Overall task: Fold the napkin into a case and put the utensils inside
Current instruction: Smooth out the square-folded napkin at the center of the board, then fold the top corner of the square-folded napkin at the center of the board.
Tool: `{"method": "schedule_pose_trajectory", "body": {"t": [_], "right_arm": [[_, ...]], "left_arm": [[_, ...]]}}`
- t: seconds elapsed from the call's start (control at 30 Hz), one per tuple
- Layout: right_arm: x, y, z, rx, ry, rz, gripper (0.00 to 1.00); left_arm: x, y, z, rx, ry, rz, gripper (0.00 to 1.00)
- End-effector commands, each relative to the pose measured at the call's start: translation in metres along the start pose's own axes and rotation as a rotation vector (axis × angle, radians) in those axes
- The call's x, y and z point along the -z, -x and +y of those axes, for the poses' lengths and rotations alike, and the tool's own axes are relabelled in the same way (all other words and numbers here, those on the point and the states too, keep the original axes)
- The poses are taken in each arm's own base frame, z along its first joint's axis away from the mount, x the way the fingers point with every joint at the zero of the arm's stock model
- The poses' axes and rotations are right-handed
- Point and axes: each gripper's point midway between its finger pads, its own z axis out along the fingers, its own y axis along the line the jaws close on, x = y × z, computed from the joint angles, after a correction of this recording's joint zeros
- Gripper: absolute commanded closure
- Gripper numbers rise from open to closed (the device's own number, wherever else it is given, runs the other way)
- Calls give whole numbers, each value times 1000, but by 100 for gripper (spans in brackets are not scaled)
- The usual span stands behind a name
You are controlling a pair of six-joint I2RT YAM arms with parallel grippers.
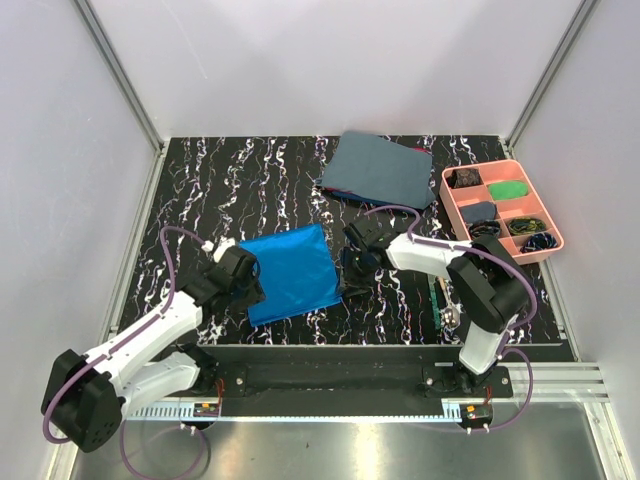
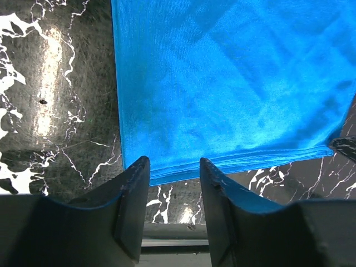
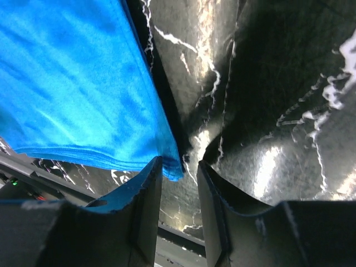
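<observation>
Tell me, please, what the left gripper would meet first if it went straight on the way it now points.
Most likely the napkin: its layered edge lies right ahead of the left gripper, in line with its open jaws. Depth is unclear, so the table might come first.

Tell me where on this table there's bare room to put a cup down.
The widest bare patch is the far left of the table, bordered by the left wall, the grey cloth and the napkin. The right side is crowded: pink tray, right arm, and utensils by its base.
</observation>
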Motion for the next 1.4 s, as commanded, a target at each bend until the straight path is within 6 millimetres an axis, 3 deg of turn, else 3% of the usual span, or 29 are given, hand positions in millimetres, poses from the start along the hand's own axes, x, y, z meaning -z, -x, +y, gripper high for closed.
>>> {"method": "schedule_pose_trajectory", "body": {"t": [0.0,0.17,0.37,0.7,1.03,1.37], "right_arm": [[-9,5,5,2,50,2,60],[-8,6,10,2,71,-1,64],[-4,5,10,12,76,-7,76],[7,6,12,20,79,-28,73],[11,7,12,29,79,-37,75],[10,7,18,43,99,-21,100]], "left_arm": [[-3,1,0,22,0,-20,58],[-7,-6,7,19,14,-2,59],[-5,-4,6,21,8,-16,59],[-4,-3,4,16,6,-13,59],[-5,-4,6,21,8,-9,59],[-1,1,2,22,0,-24,59]]}}
